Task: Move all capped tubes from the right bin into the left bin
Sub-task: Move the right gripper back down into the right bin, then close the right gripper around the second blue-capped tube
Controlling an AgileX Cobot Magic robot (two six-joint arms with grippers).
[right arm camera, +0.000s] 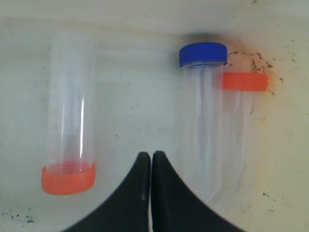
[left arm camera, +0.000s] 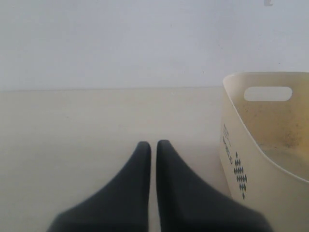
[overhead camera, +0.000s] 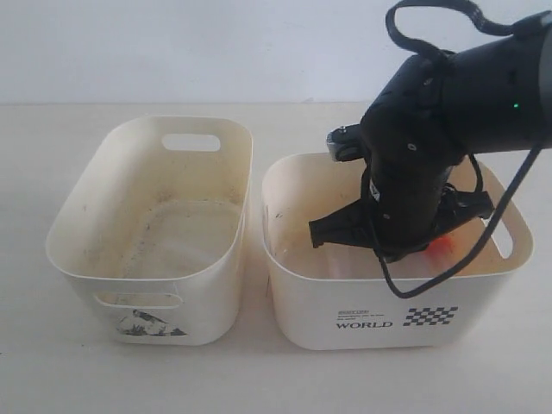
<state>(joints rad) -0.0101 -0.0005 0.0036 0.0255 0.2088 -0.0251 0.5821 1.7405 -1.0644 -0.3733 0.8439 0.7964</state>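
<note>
I'm looking at a pale counter (overhead camera: 34, 379) with two cream bins standing side by side on it, close together but with a thin gap between them. The right bin (overhead camera: 345, 302), printed "WORLD" with a checkered flag, is the wider one. The left bin (overhead camera: 207, 293) carries a dark picture print under its handle slot, and its floor is grimy. I see no tube in it from the exterior view. My right arm (overhead camera: 483, 86) reaches down into the right bin and its black wrist covers much of the floor there. The right pincer (right arm camera: 150, 154) has its fingers pressed together, holding nothing. Its tips point at bare bin floor between the tubes. The left pincer (left arm camera: 153, 143) is off to the side over bare counter, fingers drawn in to a thin slit and empty. A cream bin wall (left arm camera: 231, 145) with a checkered print stands near it. All three capped tubes lie flat on the floor of the right bin. The blue-capped tube (right arm camera: 203, 121) and an orange-capped tube (right arm camera: 244, 125) lie side by side, touching, with their caps at the same end. The second orange-capped tube (right arm camera: 70, 121) lies apart on the other side of the pincer tips, parallel to them, with its cap at the opposite end. One orange cap (overhead camera: 442, 246) peeks out beside the wrist in the exterior view.
</note>
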